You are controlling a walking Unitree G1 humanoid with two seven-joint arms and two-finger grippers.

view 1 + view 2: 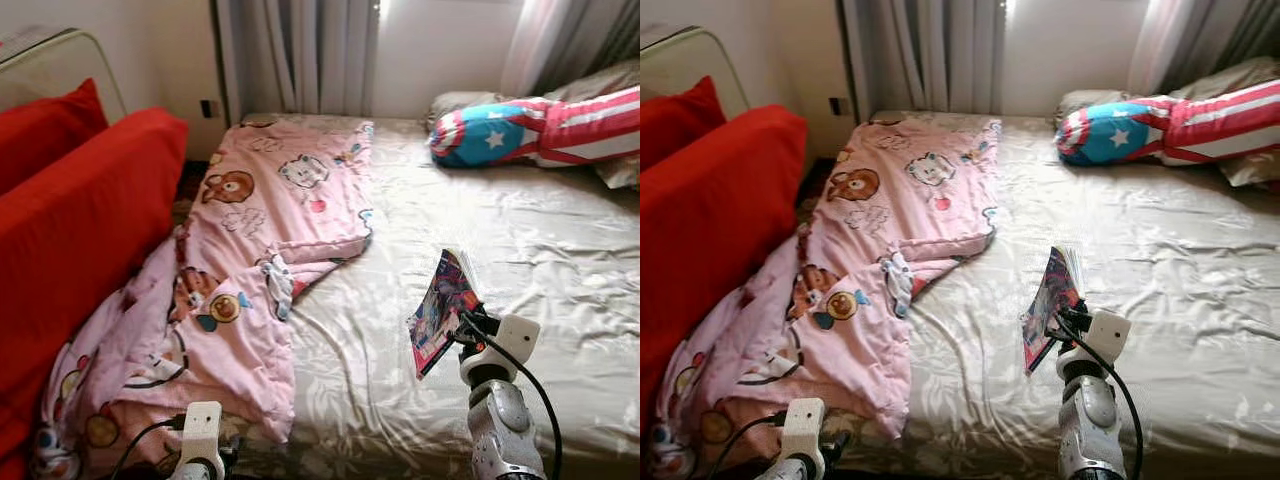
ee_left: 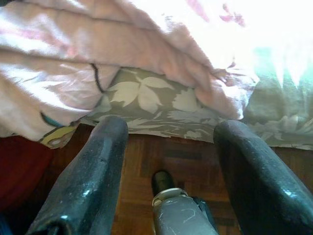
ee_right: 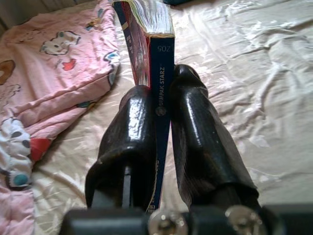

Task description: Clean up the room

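My right gripper (image 1: 462, 322) is shut on a colourful comic book (image 1: 440, 309), holding it upright above the beige bedsheet (image 1: 560, 260). In the right wrist view the book's blue spine (image 3: 162, 88) is pinched between the two black fingers (image 3: 129, 132). My left gripper (image 2: 168, 161) stands open, low by the bed's near corner, over the wooden floor (image 2: 161, 156), with the hanging edge of the pink cartoon blanket (image 1: 250, 260) just ahead of it. Its wrist (image 1: 201, 430) shows at the bottom of the left eye view.
A red sofa (image 1: 70, 230) stands along the bed's left side. A star-and-stripes bolster (image 1: 530, 130) and a grey pillow (image 1: 610, 85) lie at the head of the bed. Curtains (image 1: 300, 50) hang behind it. The blanket spills off the bed's left edge.
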